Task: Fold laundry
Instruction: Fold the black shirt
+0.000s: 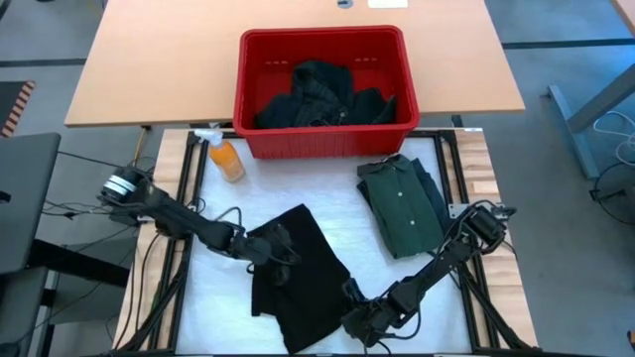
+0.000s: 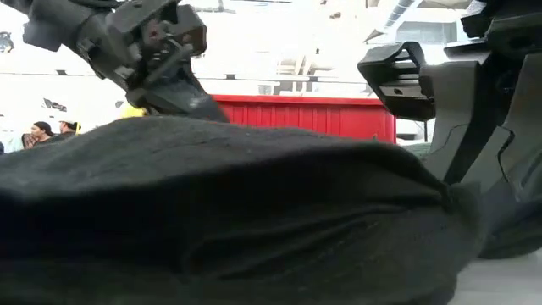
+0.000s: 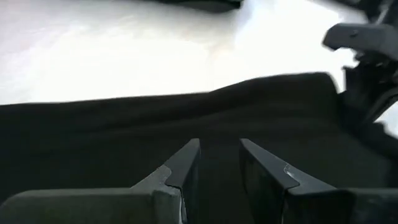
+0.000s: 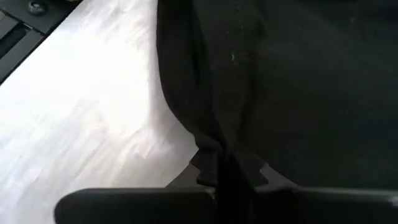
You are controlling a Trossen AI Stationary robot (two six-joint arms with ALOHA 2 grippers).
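Black cloth point(image 1: 298, 273) spread flat on the white table point(image 1: 327, 203), near the front edge, about the middle. Right gripper point(image 1: 359, 319) down low at the cloth's front right corner, close to the table's front edge. Jaws pinched shut on the cloth's edge there, with a fold of black cloth point(image 4: 214, 124) running straight in between the two fingers point(image 4: 205, 167). Left gripper point(image 1: 266, 248) resting on the cloth's left side, fingers point(image 3: 186, 168) a small way apart with black cloth point(image 3: 124, 137) under and just ahead of them. No cloth is caught between them.

Green shirt point(image 1: 402, 203) folded and lying near the table's right edge, well apart from both grippers. Red basket point(image 1: 322, 94) at the back edge, with more dark clothes point(image 1: 317, 94) piled inside. Orange bottle point(image 1: 226, 157) standing just beside the basket's front left corner. From table height, black cloth point(image 2: 237, 220) fills most of the view, with the red basket point(image 2: 313, 114) behind it.
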